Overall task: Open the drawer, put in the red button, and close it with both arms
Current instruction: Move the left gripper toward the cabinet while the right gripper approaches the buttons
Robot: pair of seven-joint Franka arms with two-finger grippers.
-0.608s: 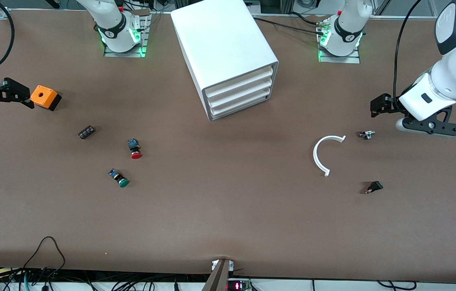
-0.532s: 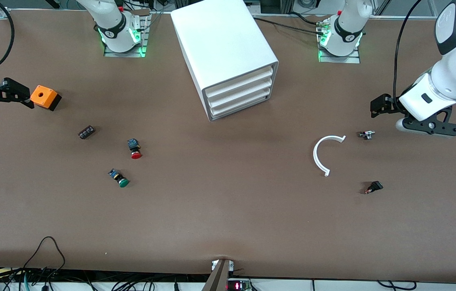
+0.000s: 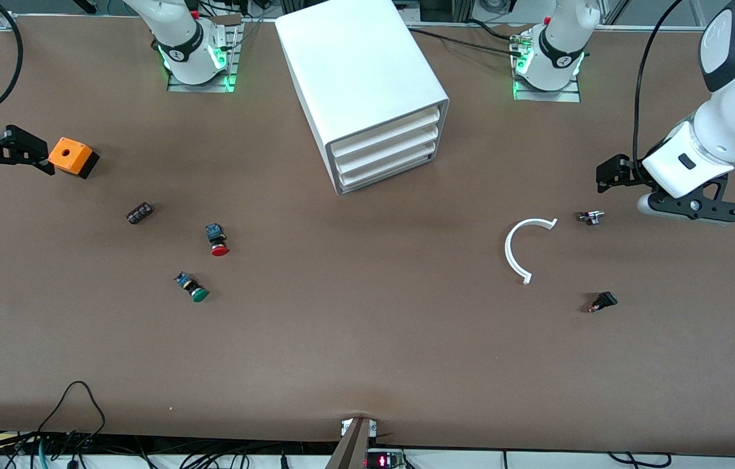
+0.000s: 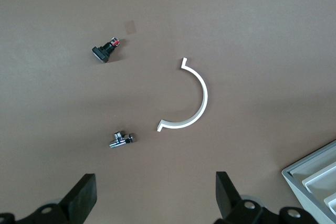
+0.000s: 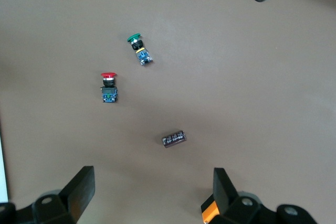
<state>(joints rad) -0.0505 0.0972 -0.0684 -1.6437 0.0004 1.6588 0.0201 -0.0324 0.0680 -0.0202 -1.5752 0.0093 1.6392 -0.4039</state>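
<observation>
You've got the white cabinet (image 3: 367, 91) w/ all three drawers shut, incl. the drawer (image 3: 386, 135) at the top of the stack, standing on the bench (image 3: 367, 352) between the two arm bases. The red button (image 3: 217, 240) lies on its side on the bench, toward the right arm's end, nearer the front camera than the cabinet and well apart from it; the green button (image 3: 191, 286) sits near it, a bit nearer the camera, and a small black part (image 3: 139, 213) lies close by. Your right claw (image 5: 149, 192) hangs open, holding nothing, just beside the orange box (image 3: 72, 157) (its corner shows by one finger in the wrist view). Your left claw (image 4: 155, 198) is also open and empty, over bare bench near a small metal fitting (image 4: 122, 139), w/ the white curved strip (image 4: 191, 100) and a black switch (image 4: 105, 51) around it.
</observation>
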